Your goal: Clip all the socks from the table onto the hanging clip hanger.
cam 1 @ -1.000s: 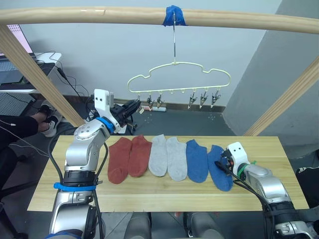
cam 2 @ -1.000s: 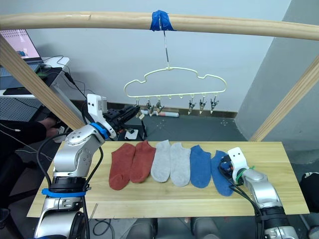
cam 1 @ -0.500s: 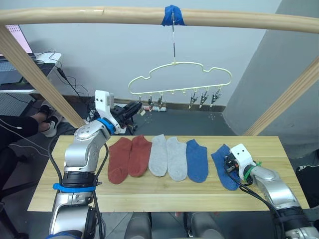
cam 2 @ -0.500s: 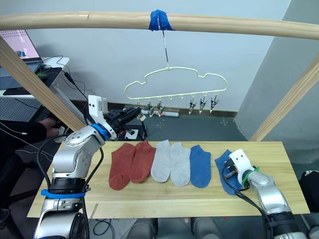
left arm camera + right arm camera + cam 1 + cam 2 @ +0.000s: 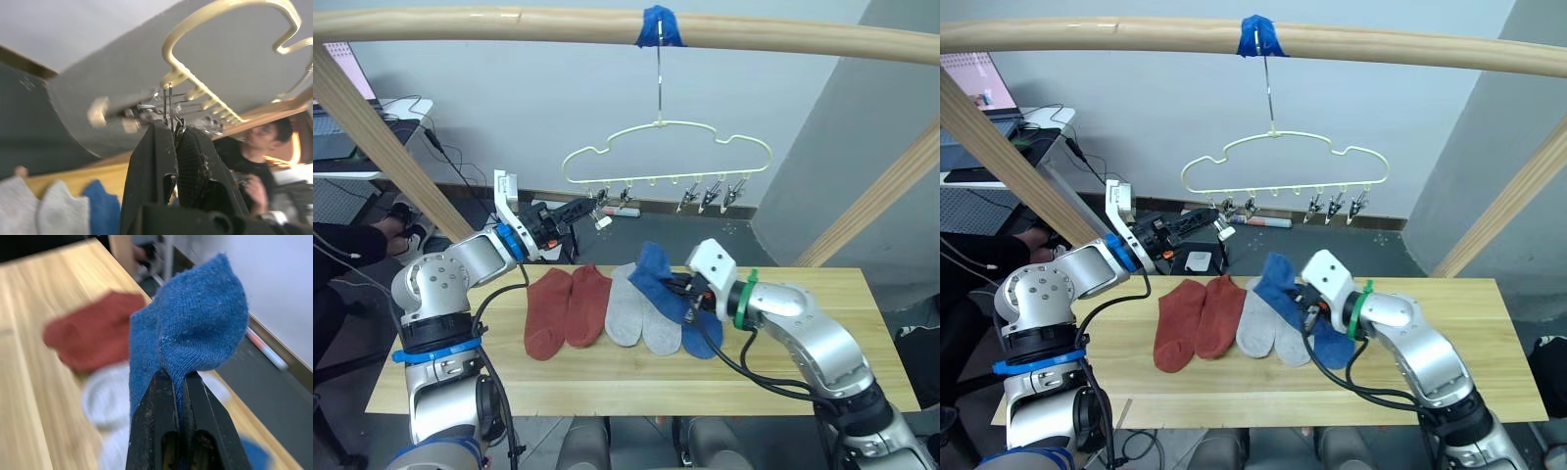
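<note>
One blue sock [image 5: 656,279] hangs pinched in the right gripper [image 5: 683,291], lifted above the desk [image 5: 822,372] over the two grey socks [image 5: 636,308]. Beside them lie the two rust-red socks [image 5: 566,310] and the other blue sock [image 5: 705,338], partly hidden. Left gripper [image 5: 582,211] is raised at the end clip [image 5: 604,217] of the clip hanger [image 5: 666,157], its fingers [image 5: 156,161] closed on that clip; hanger hooks on a wooden pole [image 5: 509,24]

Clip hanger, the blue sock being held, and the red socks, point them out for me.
clip hanger [image 5: 607,150]: left eye view, upper wavy wire.
held blue sock [image 5: 195,328]: right wrist view, bulging fabric.
rust-red socks [image 5: 548,308]: left eye view, left sock's middle.
</note>
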`<state>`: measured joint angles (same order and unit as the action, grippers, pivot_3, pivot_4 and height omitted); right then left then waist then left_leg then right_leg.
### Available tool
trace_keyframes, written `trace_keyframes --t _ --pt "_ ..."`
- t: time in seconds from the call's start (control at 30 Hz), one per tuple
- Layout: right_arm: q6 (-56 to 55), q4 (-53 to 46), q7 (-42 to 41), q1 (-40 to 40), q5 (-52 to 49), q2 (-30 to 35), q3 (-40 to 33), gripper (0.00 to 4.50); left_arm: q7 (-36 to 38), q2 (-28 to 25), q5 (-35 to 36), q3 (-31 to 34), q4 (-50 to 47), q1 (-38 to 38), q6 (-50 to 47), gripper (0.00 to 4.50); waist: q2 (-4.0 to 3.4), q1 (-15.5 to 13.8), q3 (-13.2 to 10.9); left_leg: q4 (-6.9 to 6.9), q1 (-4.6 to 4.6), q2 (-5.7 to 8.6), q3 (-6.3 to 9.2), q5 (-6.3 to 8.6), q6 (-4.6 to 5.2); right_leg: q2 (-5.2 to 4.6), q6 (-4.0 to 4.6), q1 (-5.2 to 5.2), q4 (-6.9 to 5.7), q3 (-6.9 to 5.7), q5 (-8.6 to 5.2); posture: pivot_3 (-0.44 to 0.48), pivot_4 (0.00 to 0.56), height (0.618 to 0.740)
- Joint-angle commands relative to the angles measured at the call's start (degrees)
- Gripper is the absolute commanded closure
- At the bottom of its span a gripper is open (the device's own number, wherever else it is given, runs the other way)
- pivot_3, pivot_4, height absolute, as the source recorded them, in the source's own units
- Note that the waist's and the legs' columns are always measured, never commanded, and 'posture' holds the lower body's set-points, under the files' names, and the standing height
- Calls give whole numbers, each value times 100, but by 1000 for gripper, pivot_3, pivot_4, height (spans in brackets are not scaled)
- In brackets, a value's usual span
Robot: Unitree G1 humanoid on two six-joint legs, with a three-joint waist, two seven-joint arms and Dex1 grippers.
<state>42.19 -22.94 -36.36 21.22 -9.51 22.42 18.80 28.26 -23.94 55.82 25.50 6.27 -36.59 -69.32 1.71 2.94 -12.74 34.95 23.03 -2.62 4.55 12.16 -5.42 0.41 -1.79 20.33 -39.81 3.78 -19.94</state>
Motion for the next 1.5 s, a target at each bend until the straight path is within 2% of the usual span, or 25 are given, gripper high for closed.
trace_keyframes --t 0.03,0.3,0.47,0.77,1.13,1.43,1.47,1.5 --pt "-246 296 96 314 99 -225 125 4482 -22 -81 345 77 -187 -82 -275 4418 12 -19 -12 0 2 0 2 0 -2 -1 0 1 2 -2 0 -8 211 740" --pt "-183 482 68 786 11 -690 148 4482 -200 -26 397 134 -250 -19 -198 4418 13 -23 -21 -1 29 -5 3 -5 -16 0 1 32 -4 -4 1 -5 216 740" --pt "-218 594 59 890 63 -809 177 4482 -244 6 487 115 -321 31 -199 4418 13 -40 -21 14 89 -5 2 -10 -24 -1 3 98 -19 -4 2 -2 216 740" --pt "-280 785 57 1018 88 -901 145 4482 -228 -23 561 21 -436 108 -184 4418 13 -55 -21 13 89 -5 1 -10 -24 -1 3 99 -19 -3 2 2 214 740" --pt "-231 865 106 1175 34 -1014 0 4482 41 -161 305 -314 -666 322 270 4418 13 -65 -21 12 91 -4 1 -10 -24 -1 3 100 -19 -3 2 8 204 740" --pt "-301 1020 153 1221 54 -1113 -14 4500 123 -259 447 -192 -648 327 339 1614 13 -68 -21 12 91 -4 1 -10 -24 -1 3 101 -20 -3 2 16 199 740" --pt "-319 1047 162 1225 66 -1129 -8 4500 134 -285 418 -200 -675 338 376 1504 13 -70 -21 12 91 -4 1 -10 -24 -1 3 101 -20 -4 2 17 199 740" --pt "-330 1080 169 1223 70 -1148 -4 4500 135 -321 368 -213 -703 353 416 1183 13 -69 -21 12 91 -5 1 -10 -24 -1 3 101 -20 -4 2 18 199 740"
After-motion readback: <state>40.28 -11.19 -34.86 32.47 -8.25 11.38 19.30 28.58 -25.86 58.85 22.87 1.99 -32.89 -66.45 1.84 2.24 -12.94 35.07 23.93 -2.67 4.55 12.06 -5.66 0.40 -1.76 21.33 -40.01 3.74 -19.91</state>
